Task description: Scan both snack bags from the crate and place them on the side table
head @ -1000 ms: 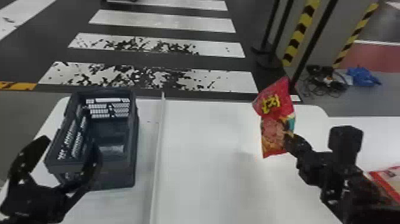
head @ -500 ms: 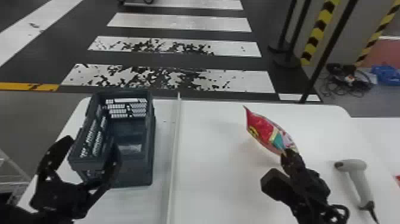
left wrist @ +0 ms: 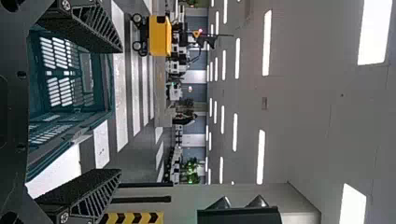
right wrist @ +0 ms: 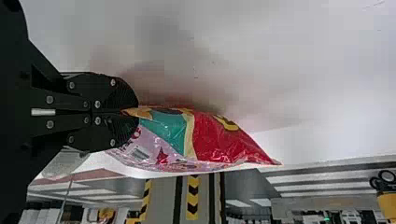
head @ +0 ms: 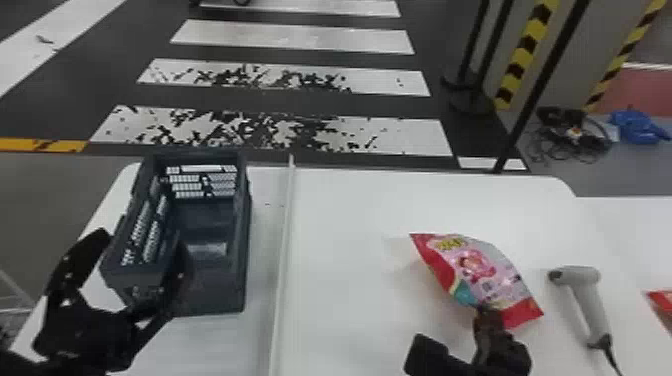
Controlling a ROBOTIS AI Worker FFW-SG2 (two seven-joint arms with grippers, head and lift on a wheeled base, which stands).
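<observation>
My left gripper (head: 145, 250) stands open at the near left end of the dark crate (head: 246, 240). In the left wrist view, my left gripper (left wrist: 119, 112) has its two fingers wide apart, with the blue-grey crate (left wrist: 106, 79) beyond. On the right half of the white table, my right gripper (head: 482, 312) is shut on the near edge of a red and pink snack bag (head: 470, 270). The right wrist view has my right gripper (right wrist: 136, 112) pinching one edge of the bag (right wrist: 215, 140), which lies close over the white surface.
A grey handheld scanner (head: 582, 285) with a cable lies right of the bag. Part of another red bag (head: 662, 300) is at the right edge. A raised white strip (head: 284, 240) runs along the table between crate and bag. Black posts stand behind the table.
The right gripper has turned and lowered the bag from upright to lying nearly flat over the table, bringing its pink face into view. The head view has shifted, and the scanner has come into sight.
</observation>
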